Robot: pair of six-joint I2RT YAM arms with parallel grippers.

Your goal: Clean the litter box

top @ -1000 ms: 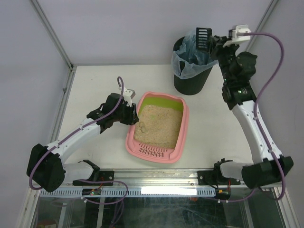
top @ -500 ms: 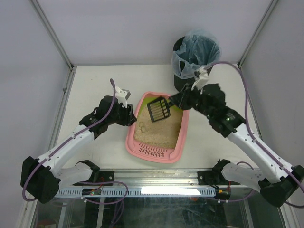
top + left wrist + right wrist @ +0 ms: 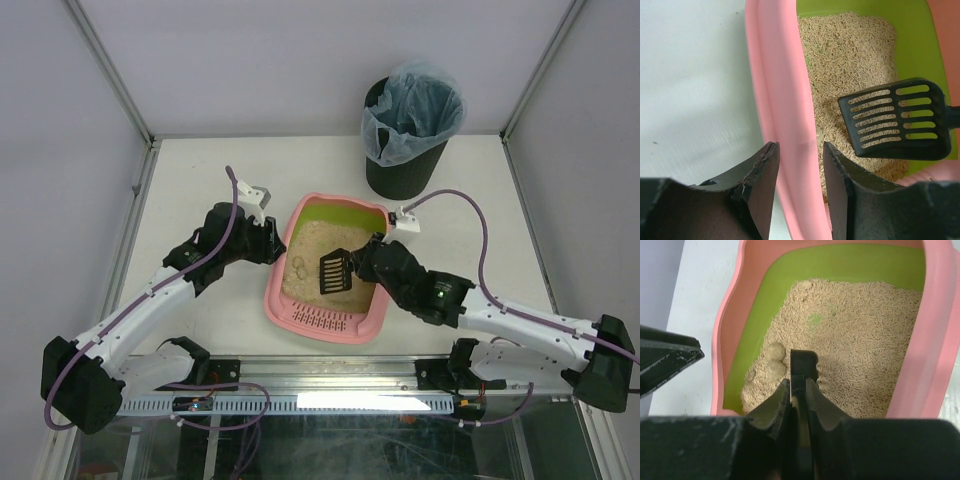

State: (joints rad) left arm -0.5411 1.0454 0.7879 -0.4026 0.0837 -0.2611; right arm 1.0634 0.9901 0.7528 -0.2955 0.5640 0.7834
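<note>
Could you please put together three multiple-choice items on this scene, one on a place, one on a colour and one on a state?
1. Where is the black scoop relative to the litter box?
A. outside it, to its left
B. over the litter inside it
C. resting on its slotted near rim

2. What colour is the litter box's inner far end?
A. lime green
B. blue
C. white

3. What state is the right tool in?
A. open and empty
B. open around the scoop
C. shut on the scoop's handle

Answers:
1. B: the left wrist view shows the slotted head above the litter.
2. A: the right wrist view shows a green wall inside the pink rim.
3. C: its fingers pinch the black handle with no gap.
</note>
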